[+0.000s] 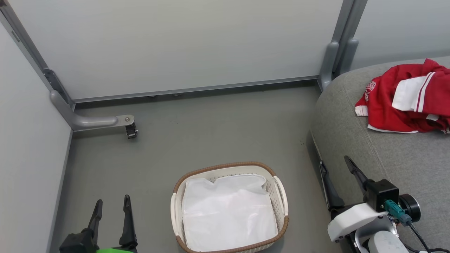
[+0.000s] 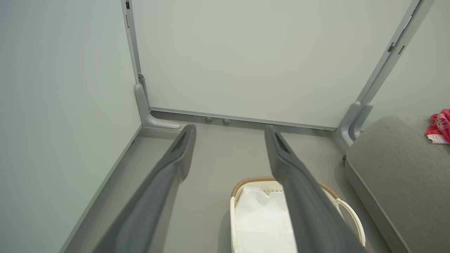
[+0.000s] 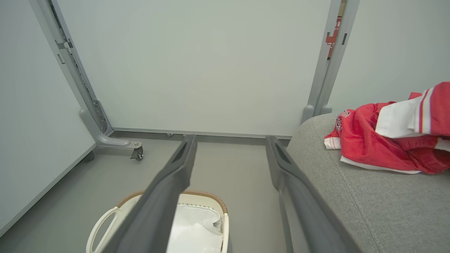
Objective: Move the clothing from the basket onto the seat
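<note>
Red clothing [image 1: 404, 102] lies heaped on the grey seat [image 1: 386, 158] at the frame's upper right. The basket [image 1: 225, 165], bottom centre, holds just its white liner [image 1: 228, 211]. Both pairs of jaws stand spread, empty. Transfer looks finished; next likely calls only for withdrawing.

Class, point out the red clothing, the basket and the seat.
clothing [image 1: 381, 110], head view, red fabric of its left part.
basket [image 1: 225, 164], head view, brown far rim.
seat [image 1: 404, 158], head view, bare grey cushion top.
</note>
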Tool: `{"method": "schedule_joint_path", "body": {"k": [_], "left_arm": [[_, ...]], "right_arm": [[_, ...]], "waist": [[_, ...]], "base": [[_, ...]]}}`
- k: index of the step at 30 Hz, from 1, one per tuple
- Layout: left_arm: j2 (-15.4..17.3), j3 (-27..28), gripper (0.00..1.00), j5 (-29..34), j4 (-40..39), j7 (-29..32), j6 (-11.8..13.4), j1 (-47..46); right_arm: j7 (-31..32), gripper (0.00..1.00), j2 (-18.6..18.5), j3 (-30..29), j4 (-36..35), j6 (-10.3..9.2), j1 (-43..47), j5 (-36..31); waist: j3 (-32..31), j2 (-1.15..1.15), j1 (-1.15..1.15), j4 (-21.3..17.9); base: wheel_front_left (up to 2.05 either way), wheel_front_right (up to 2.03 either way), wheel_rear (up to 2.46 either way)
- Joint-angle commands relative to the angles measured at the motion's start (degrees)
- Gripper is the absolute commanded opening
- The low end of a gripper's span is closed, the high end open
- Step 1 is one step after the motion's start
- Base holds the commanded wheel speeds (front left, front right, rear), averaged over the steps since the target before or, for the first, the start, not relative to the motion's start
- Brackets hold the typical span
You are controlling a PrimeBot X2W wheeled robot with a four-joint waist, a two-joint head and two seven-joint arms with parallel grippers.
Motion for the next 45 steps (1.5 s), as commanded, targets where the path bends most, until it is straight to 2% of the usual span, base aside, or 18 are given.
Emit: {"method": "schedule_joint_path", "body": {"k": [1,18,19,22,45], "left_arm": [[0.0,0.3,1.00,-0.2,0.1,0.0,-0.3,1.0],[-0.1,-0.1,1.00,-1.2,-0.5,0.0,-0.3,1.1],[-0.1,-0.2,0.00,-1.1,-0.3,0.0,-0.2,0.1],[-0.2,-0.2,0.00,-1.7,1.0,0.2,-0.2,0.0],[-0.1,2.4,0.00,-23.4,1.4,6.4,-1.1,-3.7]], "right_arm": [[-0.3,1.00,-0.2,0.1,0.1,-0.08,0.7,0.2],[-0.3,1.00,-0.2,0.5,0.7,-0.08,0.4,0.0],[0.0,0.00,0.0,0.4,0.6,0.00,0.2,0.2],[0.2,0.00,0.2,0.4,1.6,0.00,0.8,0.8],[6.1,0.00,-0.2,-2.6,0.8,-0.01,0.4,25.5]], "waist": [[-0.1,0.00,0.00,0.0],[0.0,0.00,0.00,-0.3],[0.0,0.00,0.00,-0.3],[0.0,0.00,0.00,-0.3],[-0.1,0.00,0.00,-0.4]], "base": [[0.00,0.00,0.00],[0.00,0.00,0.00],[0.00,0.00,0.00],[0.00,0.00,0.00],[0.00,0.00,0.00]]}}
